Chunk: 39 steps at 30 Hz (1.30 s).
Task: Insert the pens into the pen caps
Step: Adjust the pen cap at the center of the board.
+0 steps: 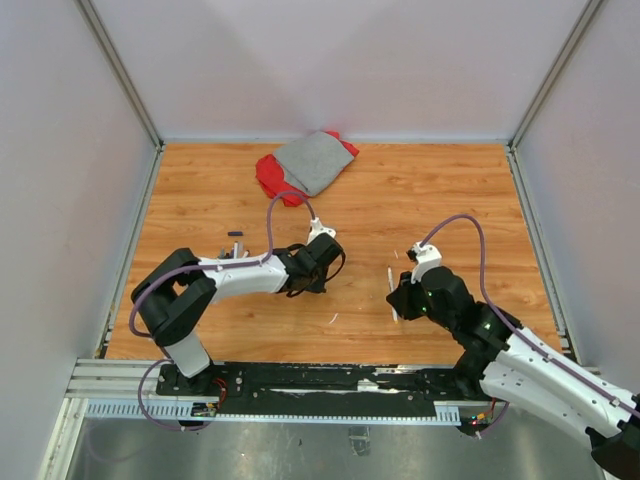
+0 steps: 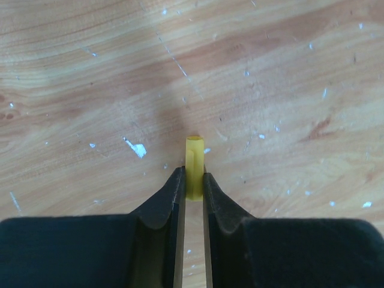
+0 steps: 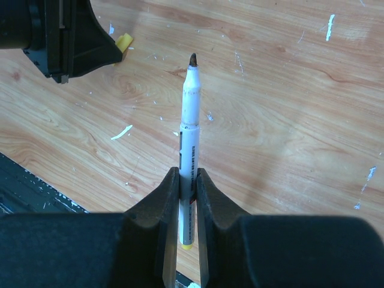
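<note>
Nearward of the cloth heap (image 1: 305, 165), the left gripper (image 2: 193, 175) pinches the yellow cap (image 2: 194, 150) by one end, leaving the other free. Nearer and rightward, the right gripper (image 3: 188, 180) clamps a pen (image 3: 191, 120), nib exposed for insertion.

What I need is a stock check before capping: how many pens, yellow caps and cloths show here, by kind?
White-barrelled marker pen: 1, plus a few more pens behind the left arm
Yellow plastic tube cap: 1
Cloths, one grey cloth and one red cloth: 2
Total: more than 4
</note>
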Available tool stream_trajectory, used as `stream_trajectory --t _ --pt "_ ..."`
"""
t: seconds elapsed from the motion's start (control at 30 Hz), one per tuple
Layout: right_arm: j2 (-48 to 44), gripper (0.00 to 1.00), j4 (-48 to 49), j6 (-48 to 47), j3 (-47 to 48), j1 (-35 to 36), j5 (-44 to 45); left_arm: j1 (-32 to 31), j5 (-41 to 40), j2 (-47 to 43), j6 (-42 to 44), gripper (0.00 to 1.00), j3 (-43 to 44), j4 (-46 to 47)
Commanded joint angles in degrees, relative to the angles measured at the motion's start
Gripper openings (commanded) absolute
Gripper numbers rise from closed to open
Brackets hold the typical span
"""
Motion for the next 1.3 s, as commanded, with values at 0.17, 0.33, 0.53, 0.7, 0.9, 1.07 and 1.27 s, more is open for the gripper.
stream_trajectory --t 0.17,0.33,0.53,0.7,0.9,1.07,1.27 --pt "-2.5 0.01 -1.7 -1.8 3.5 0.2 1.8 -1.5 9.4 -7.8 16.8 0.13 -3.6 -0.3" --pt "-3.1 0.01 -3.2 -2.6 4.6 0.3 3.1 -1.5 8.9 -7.3 18.5 0.13 -3.6 -1.5" --pt "-3.6 0.01 -3.8 -2.5 4.6 0.3 3.4 -1.5 7.3 -5.6 18.5 0.16 -3.1 -2.3" --pt "-3.3 0.01 -3.8 -2.5 4.9 0.2 3.4 -1.5 5.3 -5.7 17.8 0.32 -3.4 -2.3" --pt "-3.4 0.01 -4.0 -2.8 5.2 0.3 3.3 -1.5 4.3 -7.5 16.9 0.5 -4.1 -2.2" --pt "-3.4 0.01 -4.0 -2.7 5.3 0.3 2.9 -1.5 4.0 -8.3 15.1 0.5 -4.9 -3.0" --pt "-3.6 0.0 -4.0 -2.7 5.3 0.3 2.7 -1.5 2.6 -8.4 12.3 0.48 -5.5 -4.8"
